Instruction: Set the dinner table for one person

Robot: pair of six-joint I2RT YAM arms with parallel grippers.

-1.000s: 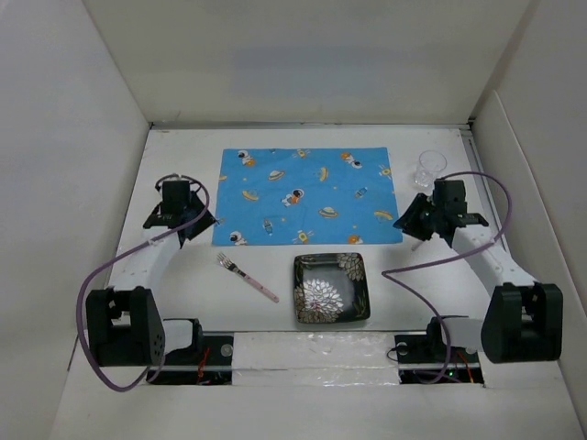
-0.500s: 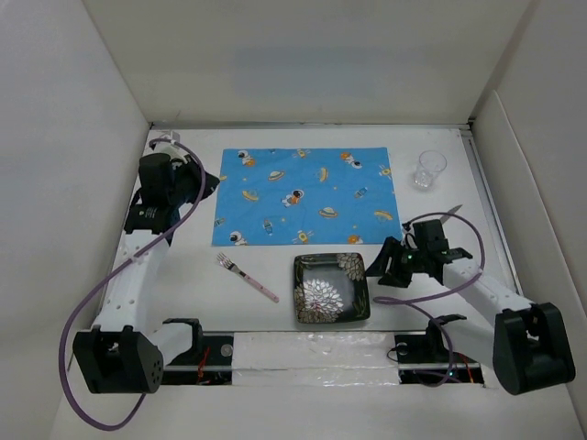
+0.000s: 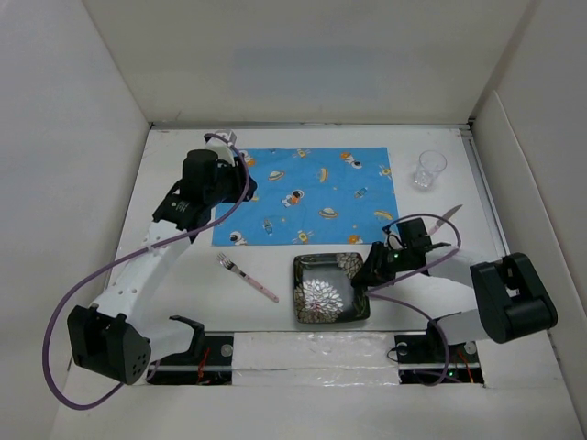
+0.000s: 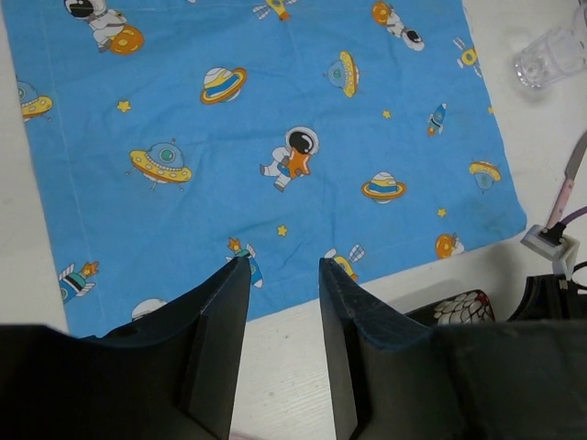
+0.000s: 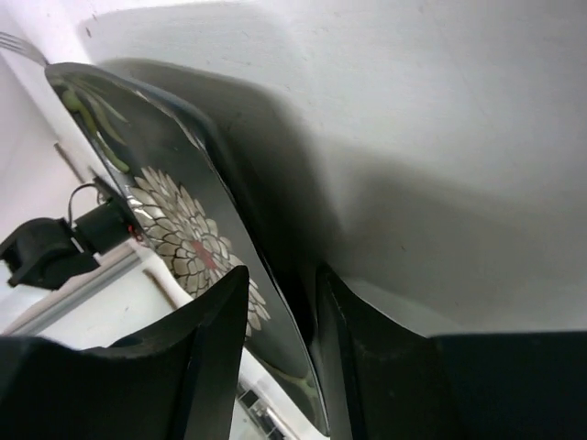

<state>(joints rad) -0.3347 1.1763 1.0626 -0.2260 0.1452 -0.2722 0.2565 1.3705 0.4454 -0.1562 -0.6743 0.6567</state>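
Observation:
On the white dinner table [image 3: 266, 316] lies a blue space-print placemat [image 3: 307, 194]. A black square plate [image 3: 330, 289] with a flower pattern sits in front of it. My right gripper [image 3: 366, 274] is low at the plate's right edge. In the right wrist view the plate's rim [image 5: 174, 229] runs between the parted fingers of that gripper [image 5: 282, 284], with a gap left. My left gripper [image 3: 238, 188] hovers open and empty over the placemat's left part. In the left wrist view its tips [image 4: 284, 266] are above the placemat's [image 4: 275, 137] near edge.
A pink-handled fork [image 3: 248, 278] lies left of the plate. A pink-handled knife [image 3: 448, 218] lies right of the placemat, and it also shows in the left wrist view [image 4: 569, 179]. A clear glass [image 3: 428, 169] stands at the back right. White panels wall the table.
My left arm has swung from beside the placemat's left edge to over the placemat's left part. My right gripper has moved left and down to the plate's right edge. The plate has not moved.

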